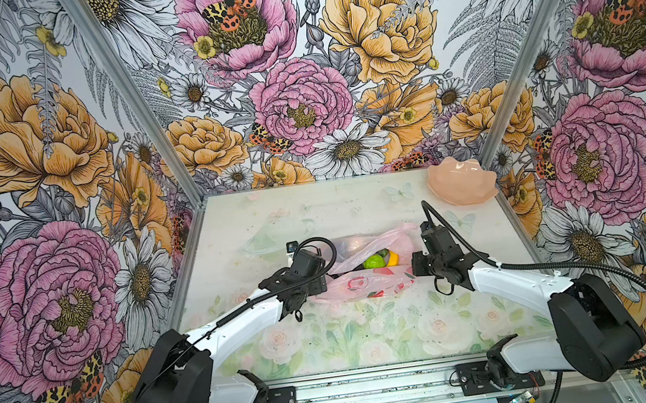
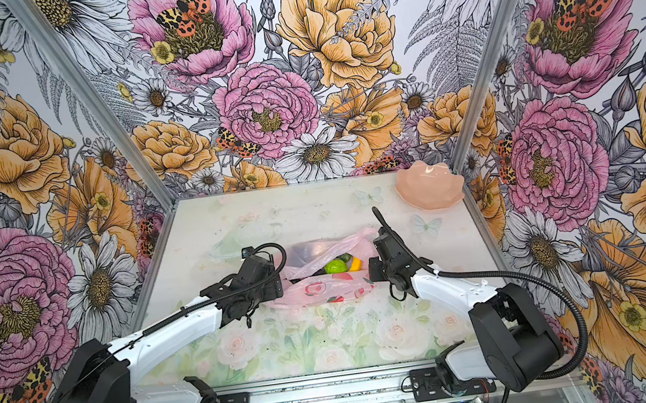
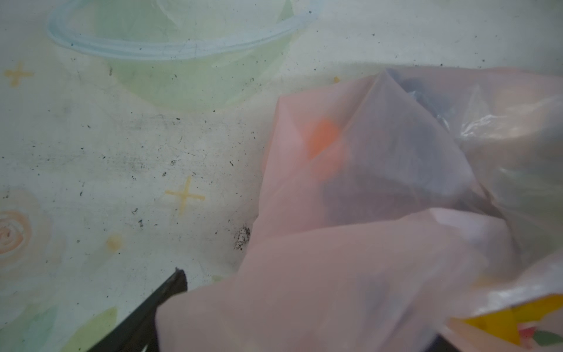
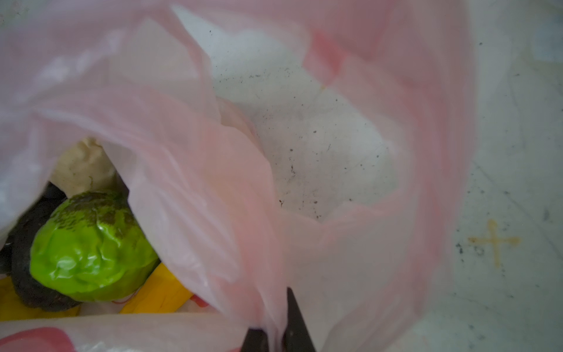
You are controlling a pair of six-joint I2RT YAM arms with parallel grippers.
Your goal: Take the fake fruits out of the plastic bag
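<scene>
- The right gripper (image 4: pixel 272 314) is pinching a fold of the plastic bag (image 1: pixel 365 285). Its two dark fingers (image 4: pixel 297 323) are standing close together with pink film passing between them.
- The left gripper (image 1: pixel 315 268) is sitting at the opposite end of the bag. Its jaws appear to be spread wide: one finger (image 3: pixel 164 298) is showing clear of the film, the other is hiding behind it, and no pinch is showing.
- The bag is lying on the surface (image 1: pixel 314 212) between the two grippers, with its long axis running from one gripper to the other. In both top views its mouth is gaping upward along the middle.
- The fake fruits are all sitting inside the bag. The bumpy green fruit (image 4: pixel 91 247) is lying uppermost in the opening, touching the banana (image 4: pixel 158 292). A dark fruit (image 4: pixel 30 274) is wrapping around it and the pear (image 4: pixel 82 170) is lying just behind.
- The orange (image 3: pixel 324 140) is showing only through the film at the left gripper's end.
- Judgement: the green fruit is lying roughly midway between the grippers. The right gripper is occupied holding the rim, so the free left gripper is the candidate, entering through the mouth from above.
- The scalloped dish (image 1: pixel 462 185) is sitting well apart, at the far right corner.
</scene>
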